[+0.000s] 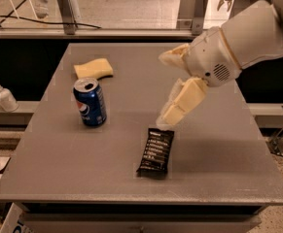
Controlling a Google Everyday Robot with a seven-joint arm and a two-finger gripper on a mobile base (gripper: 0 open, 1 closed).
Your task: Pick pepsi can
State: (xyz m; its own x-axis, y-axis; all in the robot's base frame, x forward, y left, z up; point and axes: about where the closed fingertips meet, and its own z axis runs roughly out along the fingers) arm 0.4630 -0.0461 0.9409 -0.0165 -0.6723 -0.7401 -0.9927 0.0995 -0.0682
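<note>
A square grey table top [219, 178] seen from above and in front. The small blue metal pepsi can [90, 102] with a silver top stands upright on the left half of the table, its round red, white and blue logo facing the front. Just behind it, apart from it, lies a flat pale yellow sponge [93, 68]. A flat black snack bar wrapper [155, 152] lies right of the can and nearer the front edge, well apart from it. The white robot arm reaches in from the upper right. Its cream two-finger gripper [163, 89] hangs above the table's middle, right of the can, fingers spread and holding nothing; the lower finger's tip is just above the wrapper's far end. A white pump bottle [5, 96] stands on a ledge left of the table
</note>
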